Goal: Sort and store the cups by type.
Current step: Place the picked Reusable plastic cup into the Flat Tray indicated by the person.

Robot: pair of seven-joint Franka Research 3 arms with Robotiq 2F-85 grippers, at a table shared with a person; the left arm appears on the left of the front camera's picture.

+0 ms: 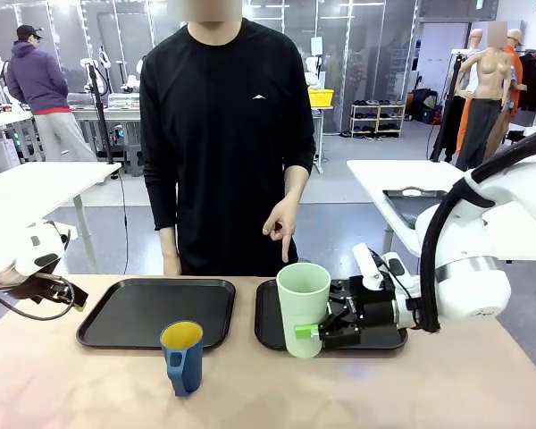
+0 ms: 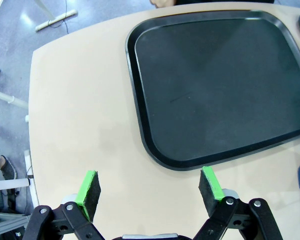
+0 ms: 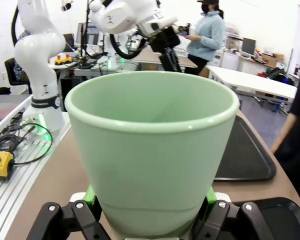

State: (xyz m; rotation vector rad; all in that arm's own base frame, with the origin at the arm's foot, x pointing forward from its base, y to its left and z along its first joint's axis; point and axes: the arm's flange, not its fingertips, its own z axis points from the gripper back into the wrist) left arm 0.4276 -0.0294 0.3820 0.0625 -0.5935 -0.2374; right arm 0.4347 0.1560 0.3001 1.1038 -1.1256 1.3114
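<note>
Green pads (image 1: 305, 332) of the right gripper (image 3: 150, 197) are clamped low on the mint tumbler (image 1: 303, 299), upright at the near rim of the tray (image 1: 266, 322) right of centre, below a person's pointing hand (image 1: 281, 228). Looks like the tumbler is being stored; next, a clean release. The left gripper (image 2: 150, 187), jaws apart over bare table (image 2: 80, 125), should then take the blue mug (image 1: 182, 356), lower centre.

This is a robotics lab in a big open hall. A white robot arm (image 3: 37, 47) is mounted by the near table, with a yellow emergency-stop box (image 3: 2, 167) and loose cables (image 3: 14, 131) at its base. Farther off stand white work tables (image 1: 36, 188), glass partitions (image 1: 357, 54), a low shelf (image 1: 378, 118) and another person (image 1: 37, 76) at a bench.
</note>
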